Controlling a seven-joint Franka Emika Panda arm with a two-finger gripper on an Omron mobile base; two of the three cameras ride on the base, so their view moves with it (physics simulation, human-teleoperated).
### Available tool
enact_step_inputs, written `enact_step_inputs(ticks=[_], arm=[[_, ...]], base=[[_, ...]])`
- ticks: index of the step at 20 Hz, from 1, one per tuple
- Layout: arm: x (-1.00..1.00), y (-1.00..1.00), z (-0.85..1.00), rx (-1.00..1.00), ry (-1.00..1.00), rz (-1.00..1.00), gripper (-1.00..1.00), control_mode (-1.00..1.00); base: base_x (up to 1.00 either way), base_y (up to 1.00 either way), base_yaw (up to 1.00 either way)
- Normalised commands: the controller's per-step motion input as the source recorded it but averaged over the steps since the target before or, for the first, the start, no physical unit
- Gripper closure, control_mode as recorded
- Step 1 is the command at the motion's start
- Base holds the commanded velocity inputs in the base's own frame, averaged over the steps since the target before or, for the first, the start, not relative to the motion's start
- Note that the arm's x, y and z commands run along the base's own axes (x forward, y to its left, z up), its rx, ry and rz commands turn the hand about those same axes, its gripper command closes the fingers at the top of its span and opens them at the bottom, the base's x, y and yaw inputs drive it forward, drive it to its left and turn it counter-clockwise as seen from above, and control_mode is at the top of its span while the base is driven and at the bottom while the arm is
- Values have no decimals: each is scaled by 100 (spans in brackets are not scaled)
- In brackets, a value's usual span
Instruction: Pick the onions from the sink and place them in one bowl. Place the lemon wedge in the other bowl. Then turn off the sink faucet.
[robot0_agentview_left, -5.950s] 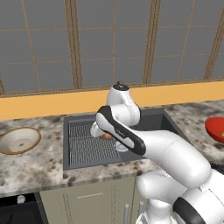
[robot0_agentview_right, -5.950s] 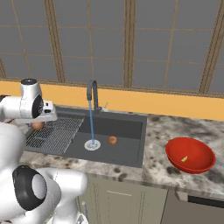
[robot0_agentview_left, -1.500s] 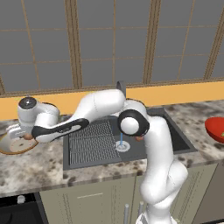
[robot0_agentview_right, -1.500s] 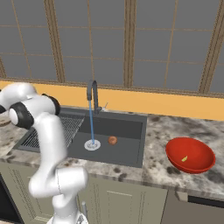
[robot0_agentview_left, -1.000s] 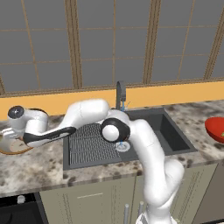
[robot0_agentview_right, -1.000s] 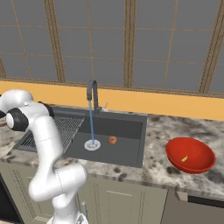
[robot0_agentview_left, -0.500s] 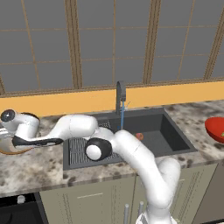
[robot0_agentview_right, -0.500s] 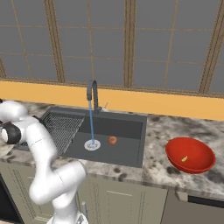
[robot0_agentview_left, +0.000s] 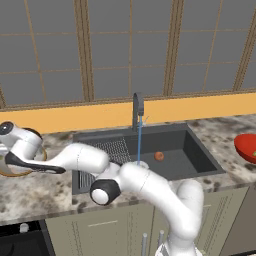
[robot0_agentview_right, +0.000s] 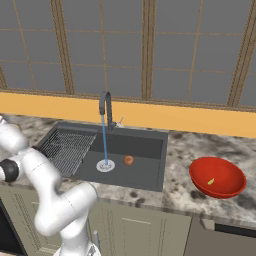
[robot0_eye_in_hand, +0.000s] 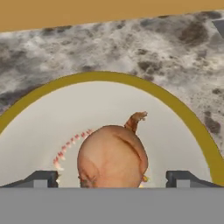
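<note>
Hand view, centre: a round orange-brown onion with a small pointed tip (robot0_eye_in_hand: 113, 155) lies in the wide shallow beige bowl with the tan-brown rim (robot0_eye_in_hand: 183, 111). The two-finger gripper (robot0_eye_in_hand: 113, 178) hangs just above it, its dark fingertips (robot0_eye_in_hand: 41, 178) set wide apart at lower left and lower right with a gap to the bulb on both sides; the jaws are open and hold nothing.

Left base view: the bowl (robot0_agentview_left: 9, 173) stands on the speckled stone counter at the far left, largely covered by the white hand. A second orange-brown onion (robot0_agentview_left: 159, 156) rests on the floor of the large dark grey rectangular sink (robot0_agentview_left: 200, 159), right of centre, near the round white drain and the thin blue stream falling from the tall slim dark grey faucet (robot0_agentview_left: 137, 107). The water is running.

Right base view, lower right: the bright red glossy bowl (robot0_agentview_right: 218, 178) sits on the counter, with the tiny pale yellow lemon wedge (robot0_agentview_right: 211, 181) inside it.

Handling, as a judgement: the onion is light, firm and rounded, and its dry skin is likely smooth enough to slip or roll. It is best taken across its widest middle rather than at the tip. The one in the sink may be wet.

Hard to make out: the lower part of the bowled onion is cut off at the bottom edge of the hand view. The faucet's small side lever (robot0_agentview_right: 120, 121) appears only as a pale fleck, its position not readable.
</note>
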Motion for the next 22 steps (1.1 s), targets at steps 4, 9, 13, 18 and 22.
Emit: enact_step_inputs(ticks=[4, 9, 13, 18, 22], arm=[[-45, -47, 28, 0, 1, -15, -100, -100], [-56, -79, 53, 0, 0, -9, -100, -100], [-67, -99, 46, 4, 0, -6, -100, -100], [-86, -100, 17, 9, 0, -3, -100, -100], [-97, -100, 0, 5, 5, 0, -100, -100]], base=[[0, 0, 0], [0, 0, 0], [0, 0, 0], [0, 0, 0], [0, 0, 0]])
